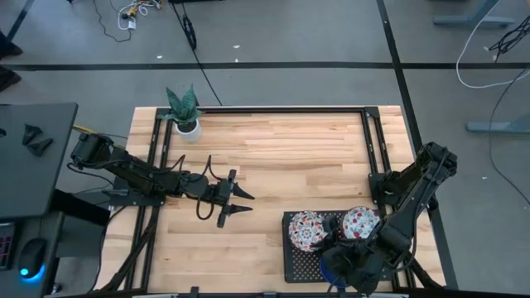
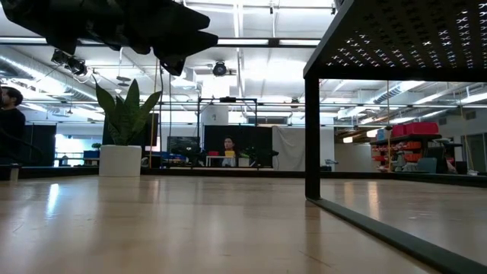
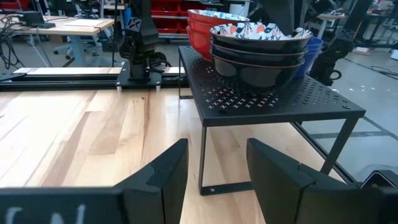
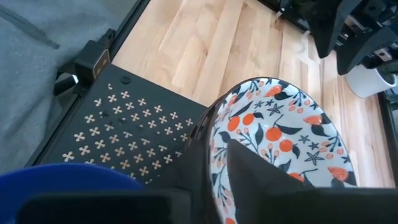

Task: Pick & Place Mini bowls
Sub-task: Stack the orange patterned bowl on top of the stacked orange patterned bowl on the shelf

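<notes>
Right gripper [image 4: 221,155] sits at the rim of a floral mini bowl [image 4: 280,137] over the black perforated rack [image 4: 124,137]. Whether it is clamped on the rim or clear of it cannot be told.

Left gripper [image 1: 238,203] hovers mid-table, well apart from the rack, jaws part open and empty.

Hazards, as judged:
- If the rim is caught on withdrawal, the bowl may tilt or be dragged off its stack.
- The blue mini bowls lie just beside the right gripper and near the rack's edge, so a sideways move could knock them off.

Count:
- Floral stacks on the rack: two [image 1: 306,230] [image 1: 360,222]. The bowls in each stack cannot be counted reliably.
- Blue bowls visible: one stack.
- Potted plant [image 1: 184,112]: one, at the table's far corner.
</notes>
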Tool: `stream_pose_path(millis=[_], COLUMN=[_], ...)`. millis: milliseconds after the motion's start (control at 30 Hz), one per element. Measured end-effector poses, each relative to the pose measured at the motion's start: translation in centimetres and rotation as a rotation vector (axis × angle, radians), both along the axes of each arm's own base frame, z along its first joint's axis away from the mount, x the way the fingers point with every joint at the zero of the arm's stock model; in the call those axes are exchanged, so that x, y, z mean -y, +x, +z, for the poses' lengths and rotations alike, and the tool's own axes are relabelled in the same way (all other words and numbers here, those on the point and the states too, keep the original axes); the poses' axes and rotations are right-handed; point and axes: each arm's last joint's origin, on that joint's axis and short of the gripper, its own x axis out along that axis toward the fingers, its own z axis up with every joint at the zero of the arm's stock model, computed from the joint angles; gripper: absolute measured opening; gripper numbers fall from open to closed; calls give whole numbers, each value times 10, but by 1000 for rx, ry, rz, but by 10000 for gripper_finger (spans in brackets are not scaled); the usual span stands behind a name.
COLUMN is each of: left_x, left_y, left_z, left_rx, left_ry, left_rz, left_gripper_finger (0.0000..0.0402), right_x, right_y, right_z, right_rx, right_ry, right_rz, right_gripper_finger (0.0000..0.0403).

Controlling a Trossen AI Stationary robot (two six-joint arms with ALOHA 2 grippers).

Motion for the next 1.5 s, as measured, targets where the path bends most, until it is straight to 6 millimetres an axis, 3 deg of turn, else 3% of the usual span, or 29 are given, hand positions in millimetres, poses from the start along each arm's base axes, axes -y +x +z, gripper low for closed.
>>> stream_pose_path(millis=[233, 400, 533, 800, 1500], left_x=[0, 0, 0, 0, 0], left_y=[0, 0, 0, 0, 0], left_z=[0, 0, 0, 0, -1], left_rx=[0, 2, 2, 2, -10], left_ry=[0, 12, 13, 15, 20], left_rz=[0, -1, -2, -2, -2], left_gripper_finger=[167, 167, 167, 167, 167], right_x=[4, 10, 11, 13, 20], right_y=[-3, -10, -12, -4, -3], right_z=[8, 23, 33, 30, 24], right_rx=[13, 20, 25, 1, -63], right_ry=[23, 95, 164, 182, 188], right_rz=[3, 40, 99, 112, 38], right_gripper_finger=[130, 140, 117, 7, 2])
